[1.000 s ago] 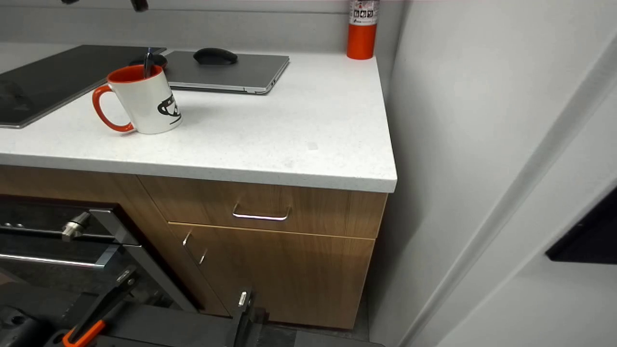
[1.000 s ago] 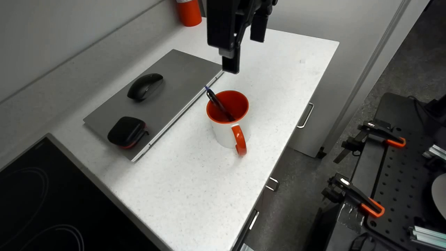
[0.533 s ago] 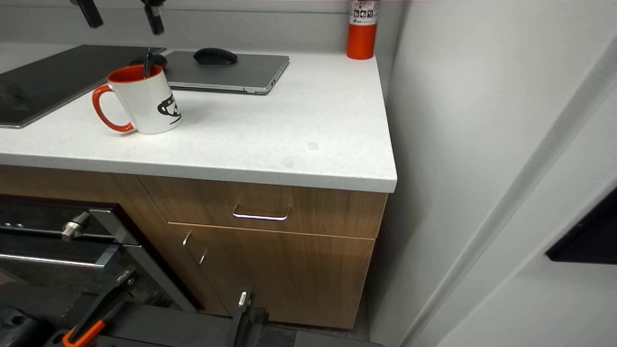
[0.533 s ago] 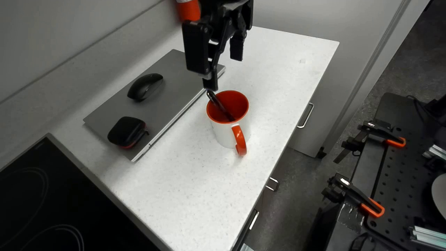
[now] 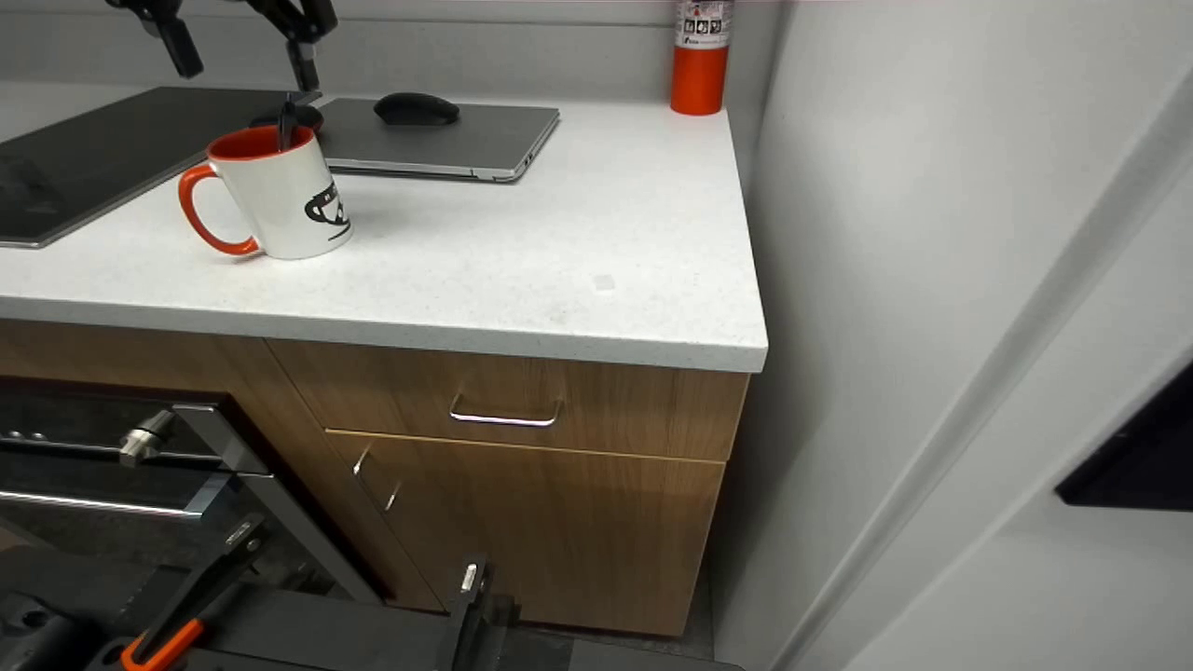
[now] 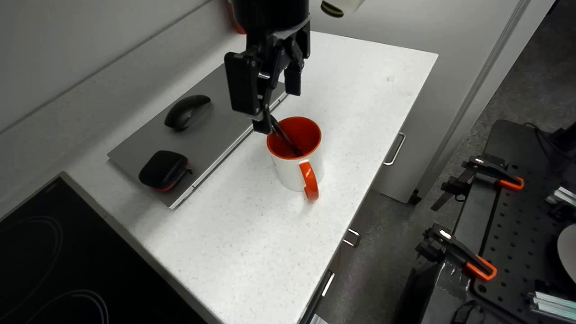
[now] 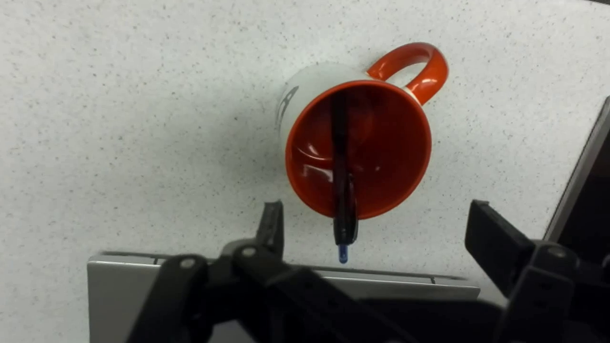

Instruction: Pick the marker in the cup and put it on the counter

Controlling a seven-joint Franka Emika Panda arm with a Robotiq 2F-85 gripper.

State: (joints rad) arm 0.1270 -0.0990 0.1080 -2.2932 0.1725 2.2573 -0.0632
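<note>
Fingers [image 7: 498, 243] stood spread, and I judged that off-centre descent could strike the pen [image 7: 340, 183] and tip the mug [image 7: 388, 147].

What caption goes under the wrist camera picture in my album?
A pen pokes out of a red-lined mug while the tool hangs open close by.

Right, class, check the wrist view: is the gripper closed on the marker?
No, the gripper stands open, with a visible gap on either side of the marker.
</note>
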